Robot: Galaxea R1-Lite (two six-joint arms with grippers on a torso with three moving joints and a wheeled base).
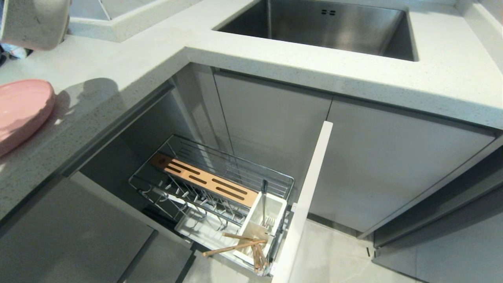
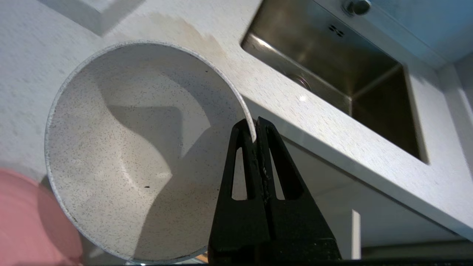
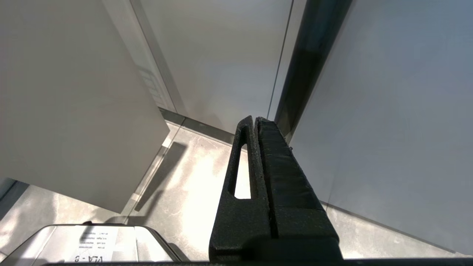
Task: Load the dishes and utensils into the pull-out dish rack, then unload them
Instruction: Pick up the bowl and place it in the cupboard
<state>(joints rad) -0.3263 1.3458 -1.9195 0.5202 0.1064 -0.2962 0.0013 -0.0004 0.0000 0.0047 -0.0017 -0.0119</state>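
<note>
Keep left gripper (image 2: 255, 135) clamped on bowl (image 2: 140, 155) rim above counter (image 1: 118, 78) near plate (image 1: 21, 110), then lower gently into rack (image 1: 204, 196); right gripper (image 3: 255, 123) shut, parked by cabinets.

My left pincer (image 2: 255, 129) hides part of the bowl (image 2: 140, 147) rim, and beside it the pink plate (image 2: 29, 221) runs off frame.

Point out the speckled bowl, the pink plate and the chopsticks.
speckled bowl (image 2: 140, 147): left wrist view, inside wall, rim pinched by the left gripper (image 2: 255, 138).
pink plate (image 1: 21, 108): head view, flat top face.
chopsticks (image 1: 235, 247): head view, shaft over the caddy.
</note>
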